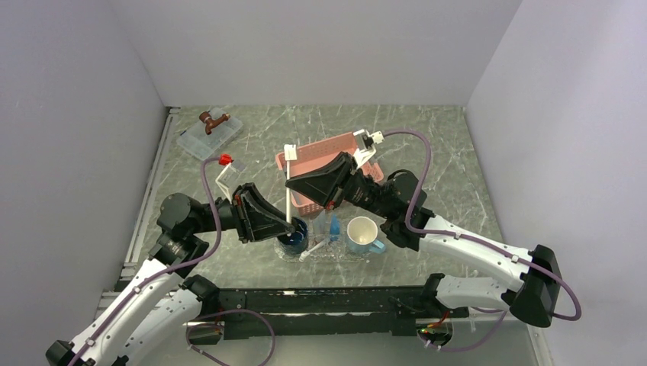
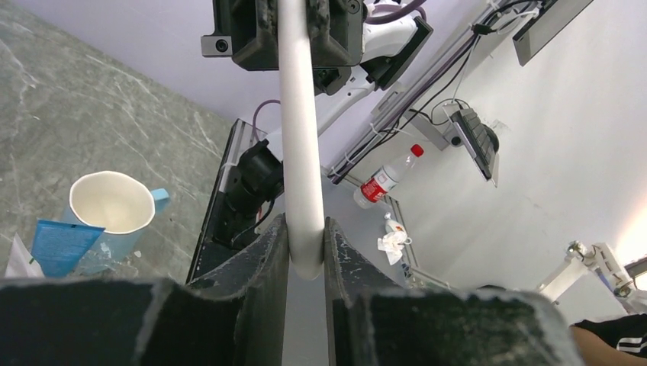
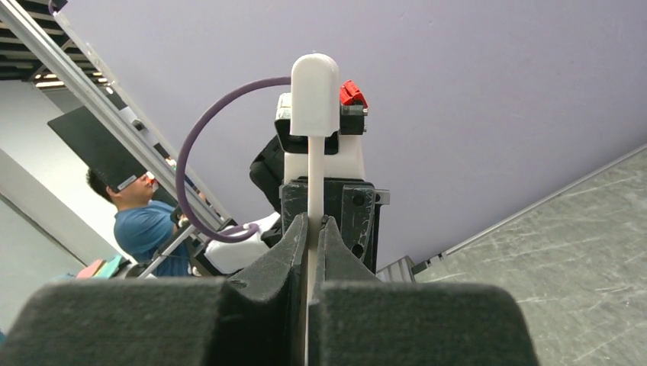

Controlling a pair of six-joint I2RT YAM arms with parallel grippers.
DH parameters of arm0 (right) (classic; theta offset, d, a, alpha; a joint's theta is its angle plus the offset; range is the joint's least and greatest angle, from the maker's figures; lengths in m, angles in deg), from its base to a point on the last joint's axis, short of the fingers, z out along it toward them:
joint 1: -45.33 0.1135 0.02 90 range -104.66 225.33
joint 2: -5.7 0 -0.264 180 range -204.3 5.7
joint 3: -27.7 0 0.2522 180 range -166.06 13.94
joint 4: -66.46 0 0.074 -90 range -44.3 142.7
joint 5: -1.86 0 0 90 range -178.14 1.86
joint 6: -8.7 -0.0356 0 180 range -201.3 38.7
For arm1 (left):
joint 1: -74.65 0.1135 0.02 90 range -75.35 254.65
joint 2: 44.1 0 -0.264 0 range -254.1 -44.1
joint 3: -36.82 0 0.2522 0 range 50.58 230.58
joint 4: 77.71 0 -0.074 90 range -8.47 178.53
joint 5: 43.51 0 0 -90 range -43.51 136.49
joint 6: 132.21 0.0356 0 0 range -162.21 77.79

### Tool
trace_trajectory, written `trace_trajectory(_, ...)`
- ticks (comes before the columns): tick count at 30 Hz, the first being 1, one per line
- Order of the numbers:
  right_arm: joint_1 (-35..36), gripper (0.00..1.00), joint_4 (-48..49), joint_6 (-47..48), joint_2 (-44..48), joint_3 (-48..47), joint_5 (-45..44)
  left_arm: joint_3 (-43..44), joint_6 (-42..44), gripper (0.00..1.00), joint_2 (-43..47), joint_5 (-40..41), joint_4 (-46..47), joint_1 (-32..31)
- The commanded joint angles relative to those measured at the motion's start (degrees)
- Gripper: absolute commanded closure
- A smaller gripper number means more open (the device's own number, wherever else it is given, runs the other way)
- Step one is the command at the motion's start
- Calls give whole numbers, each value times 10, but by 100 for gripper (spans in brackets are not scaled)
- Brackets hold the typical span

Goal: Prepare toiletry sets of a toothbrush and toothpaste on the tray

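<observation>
Top ext. view: found toothbrush [image 1: 288, 206] upright, head end up, above front-centre of table [image 1: 458, 152]. Held low by left gripper [image 1: 291, 226], fingers shut on shaft; held higher up by right gripper [image 1: 289, 181], likewise clamped. Noted lower tip high above dark blue mug [image 1: 296, 239], well clear of rim. Noted mug on L end of tray [image 1: 339, 255], w/ 2nd toothbrush [image 1: 309, 254] lying flat on tray in front. Also a toothpaste tube [image 1: 321, 223] and 2nd toothpaste tube [image 1: 334, 228] side by side, between dark mug and light blue mug [image 1: 365, 235]. Pink basket [image 1: 313, 202] behind right gripper; clear lidded box [image 1: 207, 137] at far L rear. Left wrist view: toothbrush [image 2: 299, 137] running up centre of frame, rounded butt end pinched between left fingers [image 2: 271, 259], pads against both sides. Right gripper [image 2: 284, 30] at top, closed on same shaft. Light blue mug [image 2: 113, 202] at lower L, toothpaste tube [image 2: 62, 245] touching it. Right wrist view: right fingers [image 3: 267, 259] shut tight on thin neck of toothbrush [image 3: 314, 164], capped head sticking up beyond tips.
</observation>
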Motion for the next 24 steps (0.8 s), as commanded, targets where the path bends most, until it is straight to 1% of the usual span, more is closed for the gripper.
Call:
trace_trajectory(1, 0, 100, 34, 19, 0, -21, -19, 4, 8, 99, 8, -27, 17, 0)
trace_trajectory(5, 0, 99, 7, 33, 6, -27, -15, 13, 27, 100, 16, -20, -15, 0)
trace_trajectory(7, 1, 82, -40, 51, 12, -36, -13, 19, 47, 100, 20, -12, -50, -1)
trace_trajectory(11, 1, 58, -117, 91, 40, -35, -10, 30, 83, 100, 25, 0, -108, 0)
trace_trajectory(14, -1, 53, -191, 133, 58, -47, 2, 35, 106, 100, 25, 2, -144, 0)
trace_trajectory(18, -1, 50, -289, 177, 78, -70, 7, 42, 131, 100, 25, 4, -179, 0)
trace_trajectory(24, 0, 44, -459, 250, 103, -114, 1, 66, 195, 100, 25, -2, -289, 0)
